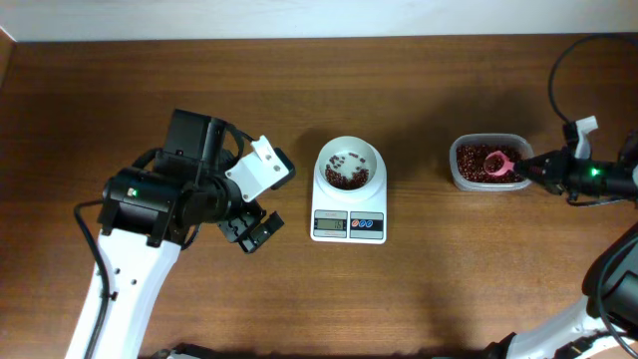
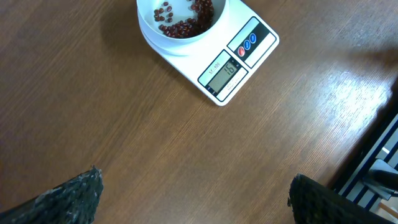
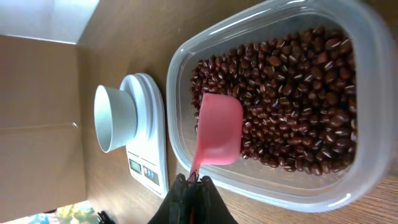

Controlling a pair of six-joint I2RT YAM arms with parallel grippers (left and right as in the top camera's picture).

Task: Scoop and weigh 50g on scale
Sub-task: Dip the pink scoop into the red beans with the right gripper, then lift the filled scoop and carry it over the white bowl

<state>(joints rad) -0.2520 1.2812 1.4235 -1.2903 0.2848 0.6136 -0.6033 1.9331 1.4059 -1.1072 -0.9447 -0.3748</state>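
right gripper [image 3: 191,183] is pinched tight on the thin handle of the pink scoop [image 3: 219,130], and the scoop's cup sits on top of the red-brown beans [image 3: 292,106] in the clear tub [image 3: 373,124], with beans showing inside it. the scoop looks already loaded: keep it level while lifting and carrying it to the bowl so nothing spills over the tub's rim. a modest load seems wise. the white bowl [image 1: 348,150] on the scale [image 1: 348,225] holds only a thin scatter of beans, and the display in the left wrist view looks well short of the target, so the task is only partly done. the scale stands mid-table, well apart from the tub on its right. the left gripper [image 2: 196,199] hangs over bare wood beside the scale, jaws spread wide, holding and touching nothing.
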